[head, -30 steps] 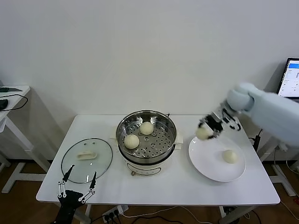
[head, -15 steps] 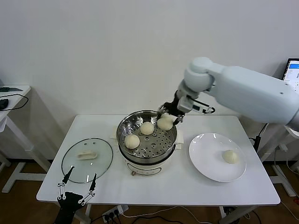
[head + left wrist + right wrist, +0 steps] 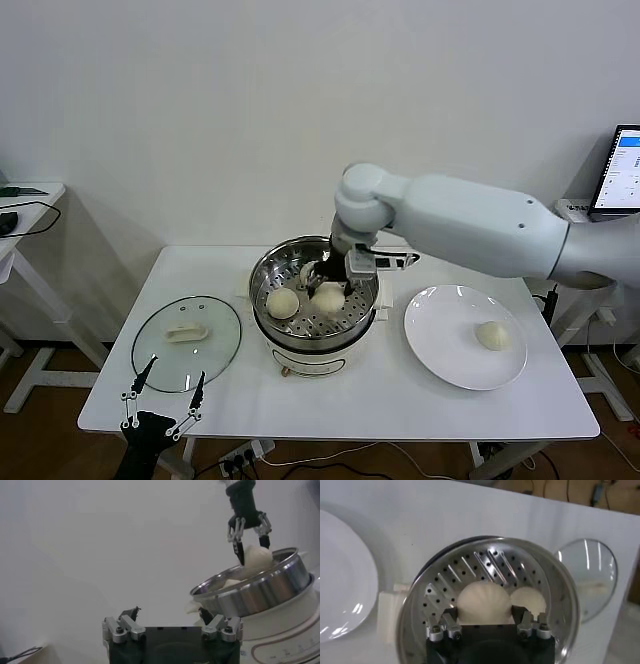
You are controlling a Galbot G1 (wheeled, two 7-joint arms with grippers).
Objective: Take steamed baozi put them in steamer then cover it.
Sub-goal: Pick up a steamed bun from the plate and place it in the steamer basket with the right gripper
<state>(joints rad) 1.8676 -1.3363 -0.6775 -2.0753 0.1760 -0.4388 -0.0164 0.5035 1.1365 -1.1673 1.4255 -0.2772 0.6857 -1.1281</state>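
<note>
**A:** Any brand or writing you can read?

**B:** None that I can make out. The laptop screen (image 3: 626,165) at the right edge shows lines of text, far too small to read.

**A:** What sits around the steamer (image 3: 314,300)?

**B:** It stands mid-worktop (image 3: 400,400) on a white base. To its left the glass lid (image 3: 186,343) lies flat, cream handle up. To its right is a white plate (image 3: 440,350) carrying one bun (image 3: 492,335). A second small table (image 3: 25,205) with a dark cable shows at the far left.

**A:** And the buns inside?

**B:** Two on the holed tray: one near the left side (image 3: 282,302), one partly hidden at the back (image 3: 309,272), and a third held above it by the right hand (image 3: 330,275).

**A:** What is that hand doing?

**B:** It reaches down into the pot, fingers on either side of that bun, which is held above the tray. The right wrist view shows the bun (image 3: 484,602) filling the space between the fingers.

**A:** The other one?

**B:** The left hand (image 3: 163,402) hangs spread wide at the worktop's front edge, below the lid, holding nothing.

**A:** The room?

**B:** White worktop, plain pale wall, brown floor with a power strip and cables.
</note>
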